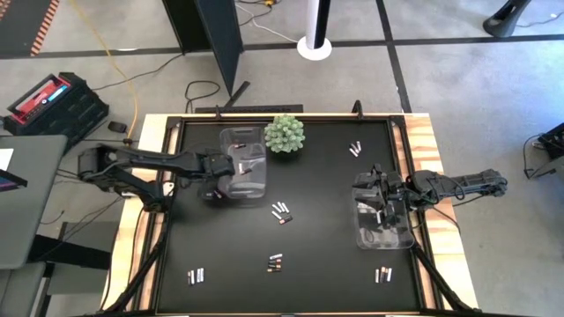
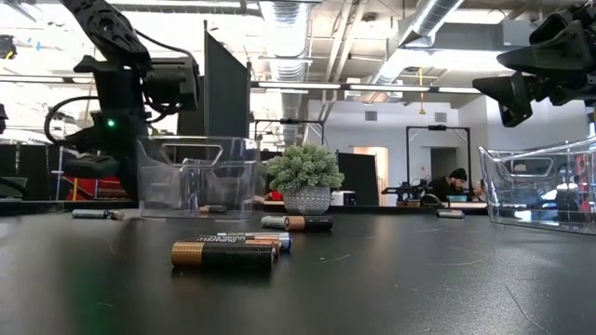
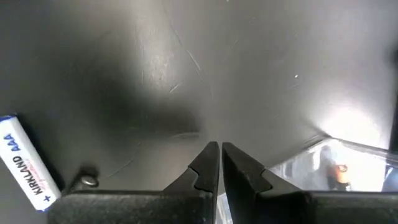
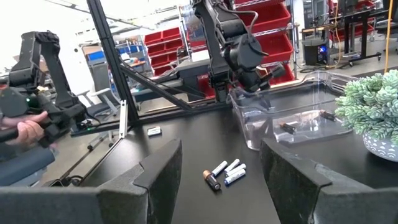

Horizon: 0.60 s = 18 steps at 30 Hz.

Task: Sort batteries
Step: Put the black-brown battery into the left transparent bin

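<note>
Top-down layout. Left gripper (image 1: pixel 231 167), jaws together, nothing held, sits just left of the clear bin (image 1: pixel 256 187) near the tabletop's far edge, beside the green plant (image 1: pixel 285 133); a dark cell (image 4: pixel 287 127) lies in that bin. Right gripper (image 1: pixel 374 201), jaws apart and empty, hangs over the 2nd bin (image 1: pixel 398 239) by the right edge. Batteries (image 1: pixel 281 212) lie in small groups: centre, near-edge mid (image 1: pixel 275 261), near-left corner (image 1: pixel 196 276), near-right corner (image 1: pixel 382 275), far-right (image 1: pixel 355 148).
</note>
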Each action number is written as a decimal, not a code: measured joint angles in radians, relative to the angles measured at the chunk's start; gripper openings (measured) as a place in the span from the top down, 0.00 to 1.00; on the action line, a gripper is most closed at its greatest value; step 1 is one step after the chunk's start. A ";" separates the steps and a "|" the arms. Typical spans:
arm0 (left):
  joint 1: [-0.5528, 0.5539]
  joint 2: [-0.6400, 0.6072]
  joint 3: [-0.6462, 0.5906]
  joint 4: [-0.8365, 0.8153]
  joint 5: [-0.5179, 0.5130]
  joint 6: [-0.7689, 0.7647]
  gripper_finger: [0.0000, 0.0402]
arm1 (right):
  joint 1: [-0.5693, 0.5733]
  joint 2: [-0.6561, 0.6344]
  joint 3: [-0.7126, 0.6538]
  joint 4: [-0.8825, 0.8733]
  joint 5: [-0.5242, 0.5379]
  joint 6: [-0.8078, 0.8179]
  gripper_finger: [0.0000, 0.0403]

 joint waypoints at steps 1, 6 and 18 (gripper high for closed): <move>0.000 0.008 0.000 0.006 0.002 0.000 0.96 | 0.000 0.000 0.000 0.000 0.000 0.000 0.42; -0.001 0.058 0.000 0.013 0.045 -0.014 0.96 | 0.000 0.000 0.000 0.000 0.000 0.000 0.42; -0.086 0.078 0.000 0.022 0.077 -0.041 0.96 | 0.000 0.000 0.000 0.000 0.000 0.000 0.42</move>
